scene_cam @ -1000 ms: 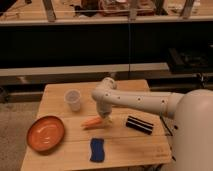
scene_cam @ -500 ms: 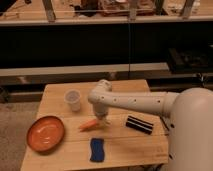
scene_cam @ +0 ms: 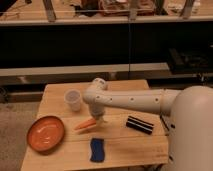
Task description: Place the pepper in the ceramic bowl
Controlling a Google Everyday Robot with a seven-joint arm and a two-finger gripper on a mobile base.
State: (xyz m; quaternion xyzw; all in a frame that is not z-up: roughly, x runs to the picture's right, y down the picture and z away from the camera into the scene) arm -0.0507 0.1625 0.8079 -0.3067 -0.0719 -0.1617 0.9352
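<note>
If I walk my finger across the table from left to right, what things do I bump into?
Ceramic bowl → plastic cup → pepper, its right end at the gripper coming down from the arm → black block. The blue sponge lies nearer the front edge, below the gripper, so it shares that spot.

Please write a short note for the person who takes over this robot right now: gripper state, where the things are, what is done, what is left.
Gripper: shut, raised above the table, at the thick end of the pepper; a firm hold cannot be confirmed.
Pepper: lifted above the wooden table, between the ceramic bowl and the arm.
Ceramic bowl: at the table's front left, nothing in it.
Done: reach, closing at the pepper and lift.
Left: carry it on left, release it in the bowl.
</note>
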